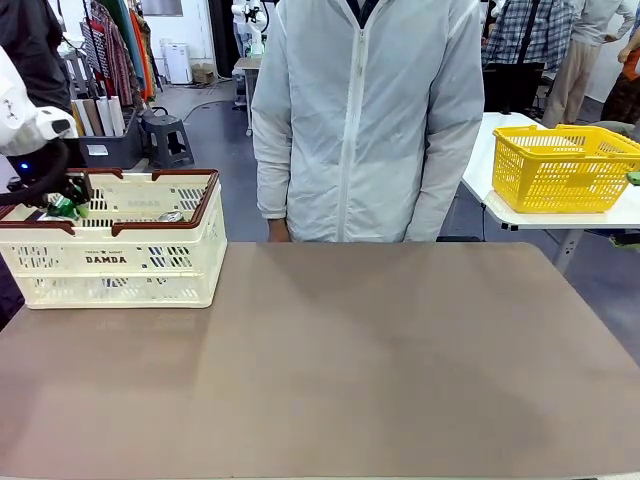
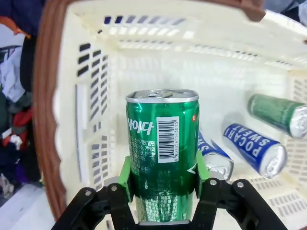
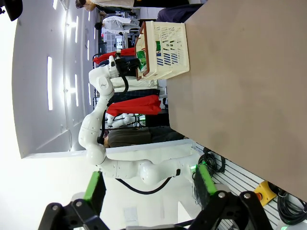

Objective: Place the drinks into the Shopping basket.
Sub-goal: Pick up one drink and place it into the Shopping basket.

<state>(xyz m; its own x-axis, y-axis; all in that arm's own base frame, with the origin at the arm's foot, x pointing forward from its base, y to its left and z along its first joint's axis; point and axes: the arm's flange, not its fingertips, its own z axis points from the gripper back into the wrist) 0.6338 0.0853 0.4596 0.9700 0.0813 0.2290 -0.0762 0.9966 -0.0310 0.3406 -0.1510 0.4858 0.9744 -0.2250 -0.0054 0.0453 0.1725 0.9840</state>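
done: we are seeing two blue cans [image 2: 254, 148] and one green can [image 2: 278, 113] lying in the Shopping basket [image 2: 62, 96], right of frame
left: left gripper [image 2: 163, 184] is clenching a green can [image 2: 162, 143] over the basket at frame centre, we are judging release pending
right gripper [image 3: 148, 184]: released, holding nothing

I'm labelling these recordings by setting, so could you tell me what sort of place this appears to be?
Probably a robotics lab staged as a shop: white robot arms work at a table, a cream crate and a yellow basket sit out, and clothes racks stand behind on an open workshop floor.
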